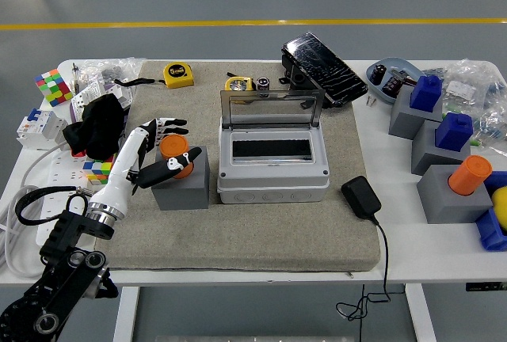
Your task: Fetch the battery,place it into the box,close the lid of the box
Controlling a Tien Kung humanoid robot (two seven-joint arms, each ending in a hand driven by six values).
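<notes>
An orange battery (pixel 174 150) stands upright in a grey block holder (pixel 182 186) on the grey mat, left of the box. My left hand (pixel 184 142) reaches in from the lower left and brackets the battery: the fingers (pixel 168 127) stretch out behind it, and the thumb (pixel 176 167) lies against its front. The hand is open, not closed around it. The grey box (pixel 273 182) sits mid-mat with its clear lid (pixel 273 110) standing up open at the back. Its inside looks empty.
A black adapter (pixel 360 197) with its cord lies right of the box. A yellow tape measure (pixel 178 74) and a black slab (pixel 322 58) are at the back. Grey holders with blue and orange parts (pixel 455 188) stand at right. A black cloth (pixel 99 127), puzzle cubes and a power strip lie at left.
</notes>
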